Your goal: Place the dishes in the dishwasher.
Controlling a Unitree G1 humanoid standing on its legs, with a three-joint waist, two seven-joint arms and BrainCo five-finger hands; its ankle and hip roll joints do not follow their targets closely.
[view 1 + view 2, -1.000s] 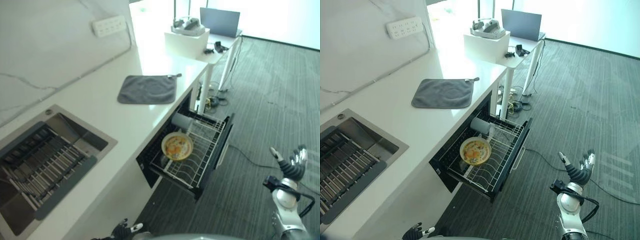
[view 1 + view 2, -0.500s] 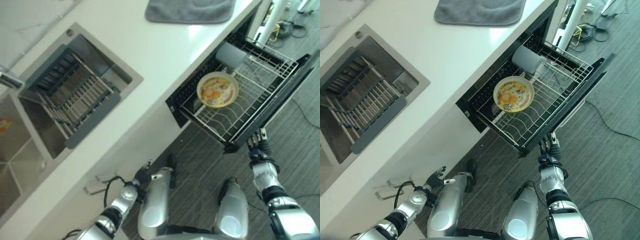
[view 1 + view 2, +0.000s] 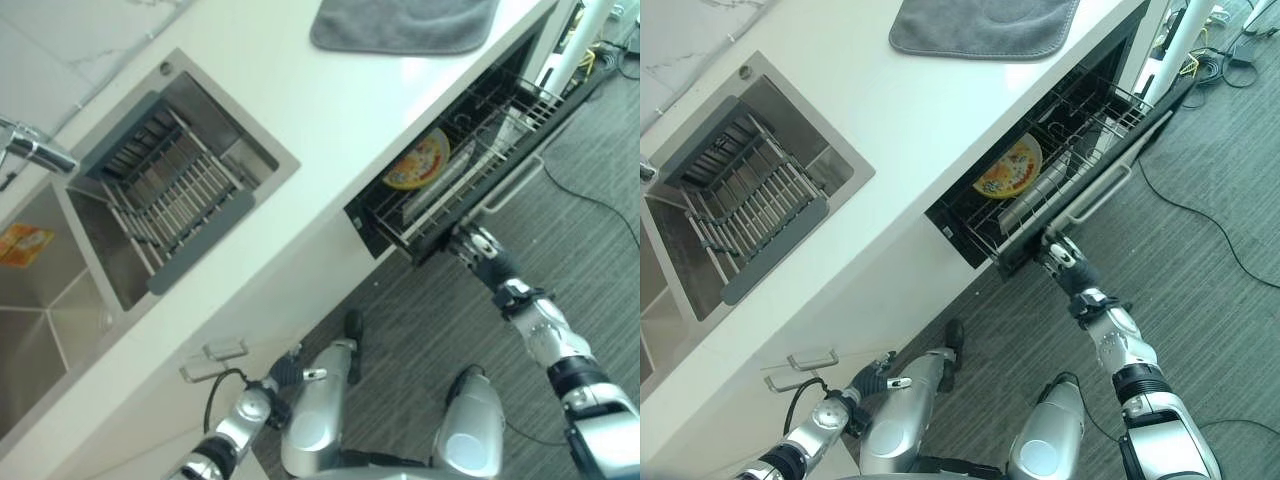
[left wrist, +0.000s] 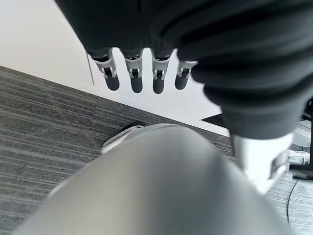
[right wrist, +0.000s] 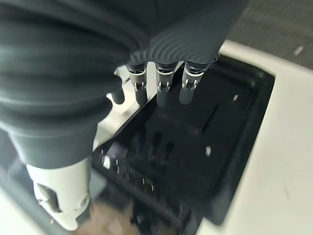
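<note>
Under the edge of the white countertop, at about three o'clock in your head views, you have the black pull-out dishwasher drawer standing partly open, with its wire rack showing inside. Your task's thing, the round yellow plate with an orange pattern, stands tilted on its edge in that rack, close under the counter lip. Beside it, toward one o'clock, you can no longer make out the pale cylindrical cup that lay in the rack. Your right hand is at the front face of the drawer, at its nearer corner, next to the long silver bar handle; its fingers are straight and side by side, pointing into the dark drawer front, curled round nothing. Whether the tips actually touch the panel you cannot tell. Your left hand hangs low at about seven o'clock, over the dark striped carpet, with its fingers straight and relaxed, holding nothing. On the counter at twelve o'clock lies a grey square cloth mat. At about ten o'clock sits the steel sink with a grey slatted draining rack set in it.
</note>
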